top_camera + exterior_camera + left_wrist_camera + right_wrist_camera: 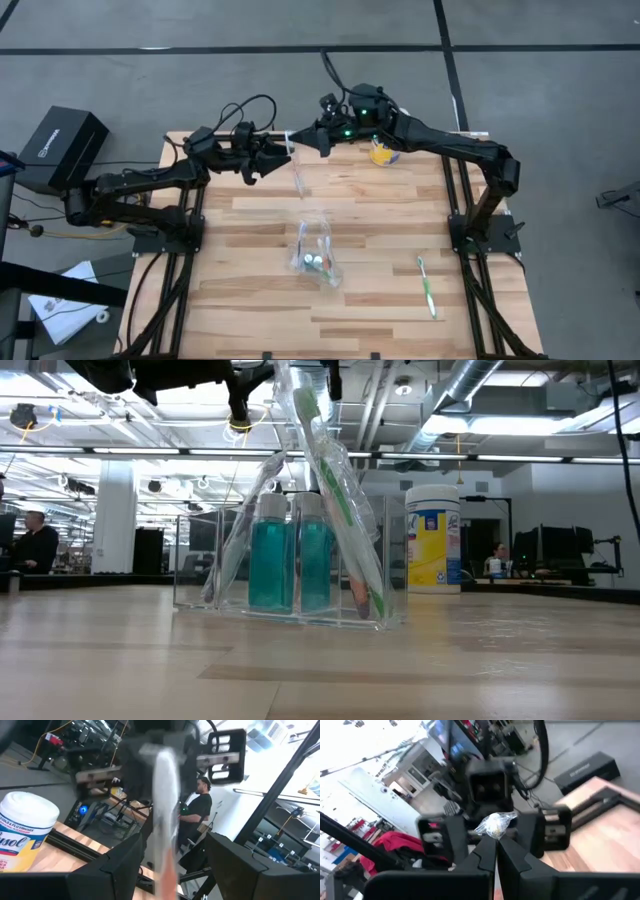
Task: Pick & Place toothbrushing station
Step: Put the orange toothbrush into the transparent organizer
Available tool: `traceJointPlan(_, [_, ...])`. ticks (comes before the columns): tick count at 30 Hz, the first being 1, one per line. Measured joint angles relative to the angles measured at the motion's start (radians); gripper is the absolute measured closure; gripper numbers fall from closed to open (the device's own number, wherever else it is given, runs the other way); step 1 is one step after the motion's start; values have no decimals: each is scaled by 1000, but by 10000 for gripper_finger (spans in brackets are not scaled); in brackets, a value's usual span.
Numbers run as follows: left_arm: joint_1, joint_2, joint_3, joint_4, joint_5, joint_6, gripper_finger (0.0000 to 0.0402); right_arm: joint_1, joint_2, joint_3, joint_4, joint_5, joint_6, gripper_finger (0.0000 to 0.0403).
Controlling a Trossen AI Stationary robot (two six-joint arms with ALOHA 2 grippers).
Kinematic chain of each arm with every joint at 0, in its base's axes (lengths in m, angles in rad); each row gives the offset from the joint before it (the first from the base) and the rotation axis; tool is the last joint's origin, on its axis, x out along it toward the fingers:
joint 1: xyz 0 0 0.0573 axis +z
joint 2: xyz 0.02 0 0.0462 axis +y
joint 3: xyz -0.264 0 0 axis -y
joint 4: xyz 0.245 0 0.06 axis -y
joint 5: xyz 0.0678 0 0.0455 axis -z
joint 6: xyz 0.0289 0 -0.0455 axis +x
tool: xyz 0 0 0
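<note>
table (380, 300): pale wood planks, matt | holder (318, 252): clear glossy plastic (rigid)

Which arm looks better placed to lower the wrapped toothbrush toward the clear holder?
Probably right: the right pincer is shut on the wrapped toothbrush, while the left pincer stands open around it. The clear holder lies mid-table.

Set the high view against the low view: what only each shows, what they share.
High only: a loose green toothbrush on the wooden table, a black box on the floor. Low only: a person in the room behind. Both: the clear plastic holder with teal bottles, the white yellow-labelled wipes canister, the wrapped toothbrush pinched by the right gripper.
</note>
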Motion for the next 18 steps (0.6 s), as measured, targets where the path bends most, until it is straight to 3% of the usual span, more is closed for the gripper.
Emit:
traceJointPlan(12, [0, 0, 0, -1, -1, 9, 194, -9, 9, -1, 72, -17, 26, 403])
traceJointPlan(18, [0, 0, 0, -2, -2, 36, 267, -8, 9, -1, 71, -24, 26, 403])
